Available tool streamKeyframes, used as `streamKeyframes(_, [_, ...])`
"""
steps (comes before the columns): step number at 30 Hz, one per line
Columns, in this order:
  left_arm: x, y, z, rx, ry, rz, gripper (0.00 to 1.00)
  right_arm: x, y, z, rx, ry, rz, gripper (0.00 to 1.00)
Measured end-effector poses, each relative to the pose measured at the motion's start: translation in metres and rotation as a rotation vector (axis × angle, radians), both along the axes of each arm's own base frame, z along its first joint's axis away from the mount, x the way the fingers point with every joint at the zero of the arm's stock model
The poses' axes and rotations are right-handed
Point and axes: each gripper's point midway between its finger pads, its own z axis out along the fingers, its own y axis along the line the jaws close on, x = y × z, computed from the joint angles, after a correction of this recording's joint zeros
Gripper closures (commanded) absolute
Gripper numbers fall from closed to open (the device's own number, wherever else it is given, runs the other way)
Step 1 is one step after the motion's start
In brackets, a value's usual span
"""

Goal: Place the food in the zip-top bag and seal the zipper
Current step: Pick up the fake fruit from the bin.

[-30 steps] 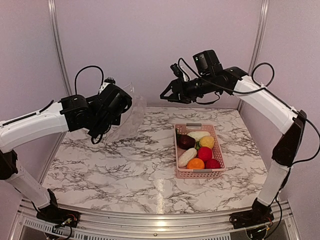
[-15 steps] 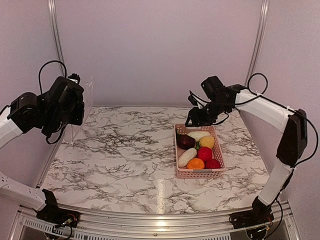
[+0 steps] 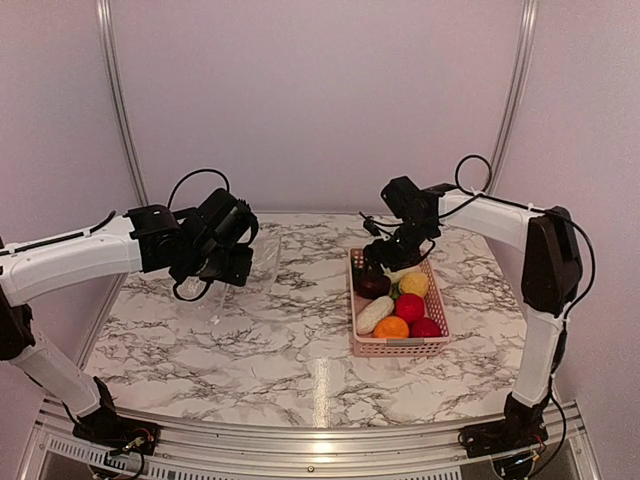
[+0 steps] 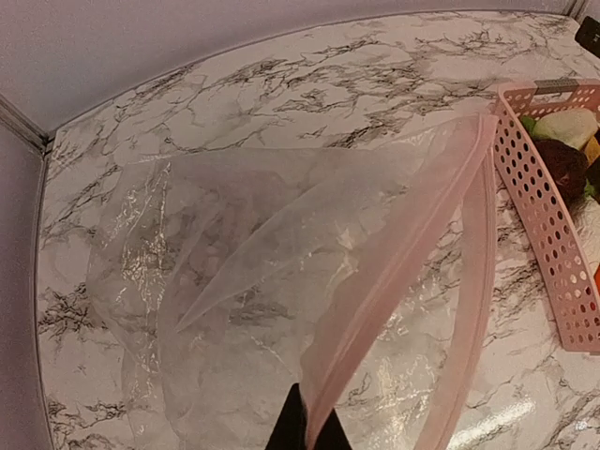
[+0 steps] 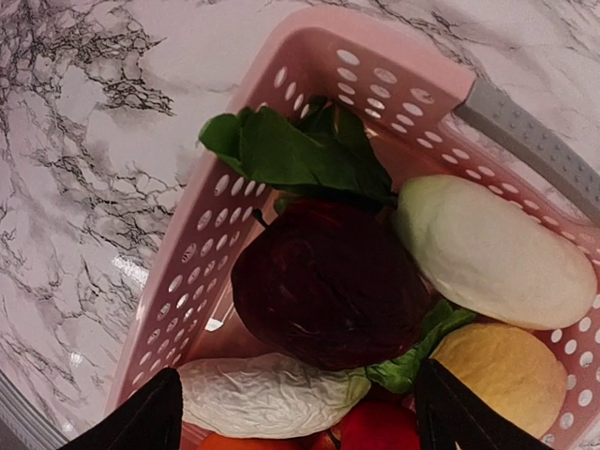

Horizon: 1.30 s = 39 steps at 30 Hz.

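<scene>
Marble counter [image 3: 300,350] carries everything: at the left, the left hand [image 3: 205,280] is clenched on the zipper [image 4: 412,253] of the zip-top bag [image 4: 234,262], whose mouth gapes beside the pink basket [image 3: 400,347]. To the right, the food [image 3: 405,300] lies in this basket. The right hand [image 3: 385,262] hovers released, jaws apart, over the dark piece [image 5: 328,281].

White marble-veined table [image 3: 250,350], pink slotted basket [image 3: 420,348] on its right half
</scene>
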Motion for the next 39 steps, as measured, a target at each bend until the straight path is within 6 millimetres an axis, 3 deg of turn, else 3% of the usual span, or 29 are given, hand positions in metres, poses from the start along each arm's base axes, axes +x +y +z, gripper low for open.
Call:
streamKeyframes(6, [-0.001,-0.013,-0.003,-0.073,0.017,-0.017,1.0,0.005,0.003,-0.018,-0.013,0.012,0.016,0.02])
streamKeyframes(17, [-0.002,-0.018,-0.005,-0.096,0.024,-0.032,1.0,0.003,0.007,-0.051,-0.016,0.053,0.036,0.02])
streamKeyframes(20, [-0.002,-0.018,-0.005,-0.098,0.023,-0.033,1.0,-0.001,0.004,-0.059,-0.023,0.064,0.036,0.08])
streamKeyframes(26, [-0.002,-0.021,-0.004,-0.106,0.024,-0.042,1.0,0.0,0.001,-0.067,-0.036,0.057,0.021,0.34])
streamKeyframes(31, [-0.001,-0.024,-0.005,-0.114,0.025,-0.05,1.0,0.004,-0.002,-0.049,-0.029,0.007,-0.002,0.48])
streamKeyframes(39, [0.002,-0.033,-0.023,-0.089,0.058,-0.068,1.0,0.003,0.0,0.02,0.051,-0.125,-0.025,0.54])
